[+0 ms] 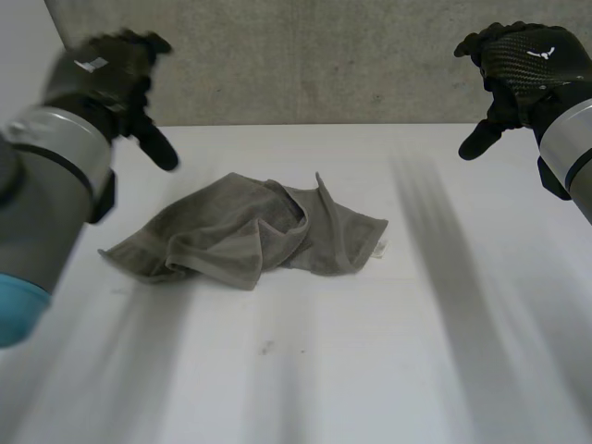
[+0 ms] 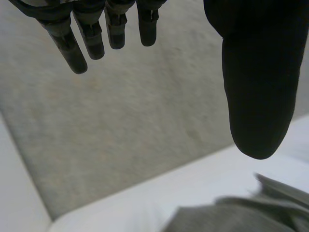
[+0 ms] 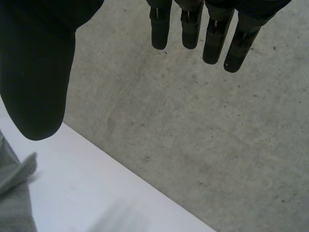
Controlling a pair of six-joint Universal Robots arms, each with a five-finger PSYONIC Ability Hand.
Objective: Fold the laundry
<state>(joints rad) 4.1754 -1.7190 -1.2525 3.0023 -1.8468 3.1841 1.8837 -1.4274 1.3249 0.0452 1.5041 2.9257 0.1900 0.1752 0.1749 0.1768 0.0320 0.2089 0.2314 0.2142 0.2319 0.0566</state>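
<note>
Grey towel (image 1: 250,231), crumpled, mid-table nearer the far edge, bare white table (image 1: 388,370) all round, widest along the near edge, left hand (image 1: 102,74) above the far left corner, fingers straight and spread, right hand (image 1: 523,60) above the far right corner, fingers likewise, small white tag (image 1: 381,247) at the towel's right corner, writing too small to read.

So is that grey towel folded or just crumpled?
Crumpled: the grey terry towel lies bunched on the white table, edges rolled over unevenly, one corner poking up.
</note>
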